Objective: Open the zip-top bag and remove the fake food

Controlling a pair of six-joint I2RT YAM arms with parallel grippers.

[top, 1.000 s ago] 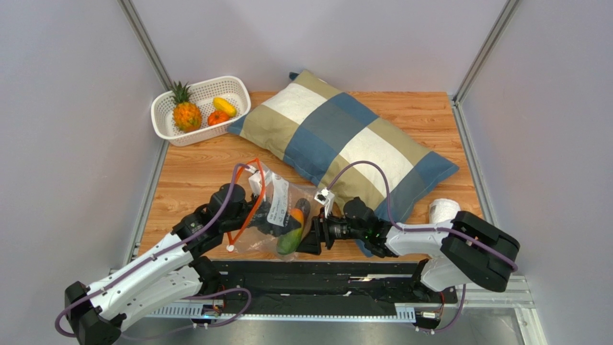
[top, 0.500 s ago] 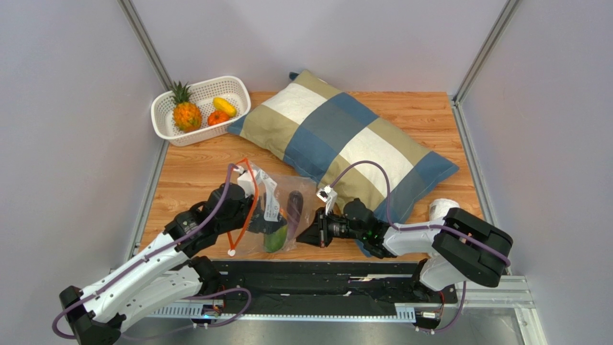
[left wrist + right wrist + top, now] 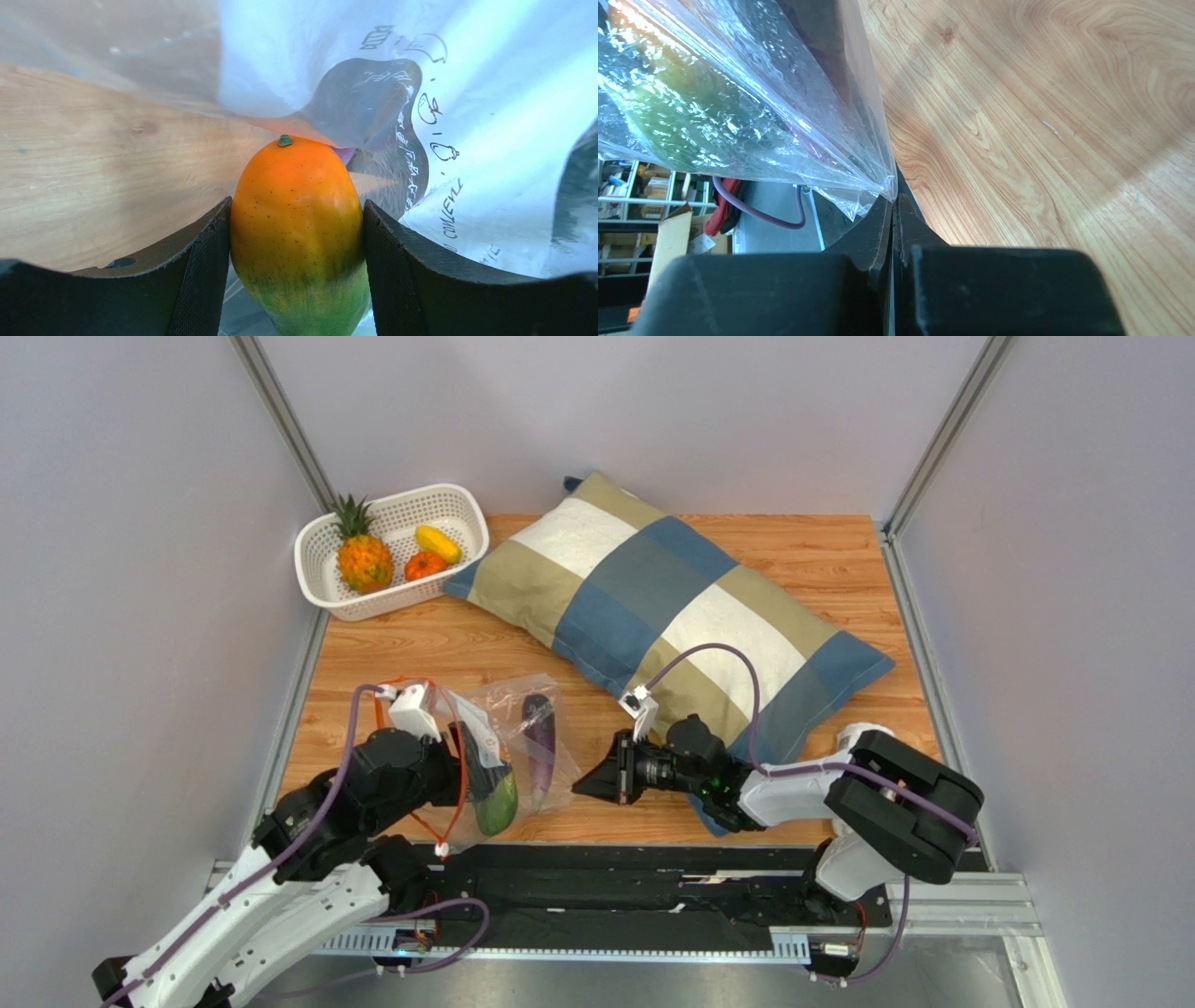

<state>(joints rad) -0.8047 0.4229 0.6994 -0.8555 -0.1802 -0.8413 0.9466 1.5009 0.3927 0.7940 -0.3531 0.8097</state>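
Left claw (image 3: 297,210): clamped on the mango (image 3: 302,241), pads flat against both its flanks. Right claw (image 3: 893,203): jaws together, pinching one thin corner of the zip-top bag (image 3: 738,91).

Location: the bag hangs between the two claws over the near-left part of the worktop (image 3: 786,574). The mango is at its left end, and the eggplant (image 3: 539,735) is inside. I cannot tell whether the mango has cleared the mouth.

Risks (judgement):
- The right claw holds only a sliver of film. A pull from the left could slip it free, and the whole bag would then follow the mango.
- The mango is a smooth, glossy ovoid that tapers at both ends, so it could squirt out along its length between the pads.
- The eggplant lies loose and could roll out onto the wood or slide deeper.
- The zip strip (image 3: 459,763) might snag the fruit at the mouth.

Materials:
- Bag: clear, crinkly, glare-prone film with printed marks and an orange-red strip.
- Mango: hard plastic, orange fading to green, finely speckled.
- Eggplant: dark purple, slender.
- Claw pads: black, ribbed.
- Worktop: wood grain.
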